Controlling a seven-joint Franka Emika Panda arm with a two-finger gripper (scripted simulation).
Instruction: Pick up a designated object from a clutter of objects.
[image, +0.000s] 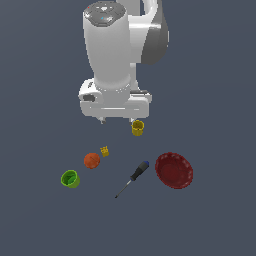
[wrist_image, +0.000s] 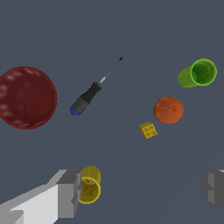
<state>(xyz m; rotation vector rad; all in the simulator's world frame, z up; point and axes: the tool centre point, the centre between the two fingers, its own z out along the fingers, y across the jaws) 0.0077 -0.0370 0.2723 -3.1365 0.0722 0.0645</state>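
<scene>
Approach matters most: the end effector (wrist_image: 142, 192), fingers spread wide and empty, hangs near the yellow cup (image: 138, 128). The orange-red ball (image: 91, 160), smooth and round, lies between the green cup (image: 70, 178) and a tiny yellow block (image: 104, 151), probably not touching either. Centring over it should stop it rolling.

We see the arm (image: 120, 55) hanging over the bench (image: 215, 220), its fingers (image: 102, 120) spread apart, above the clutter. The orange-red ball (image: 91, 160) lies free. The tiny yellow block (image: 104, 151) sits just beside it at 1 o'clock, the green cup (image: 70, 178) near at 8 o'clock. The screwdriver (image: 132, 178), dark red bowl (image: 174, 170) and yellow cup (image: 138, 128) lie apart.
</scene>
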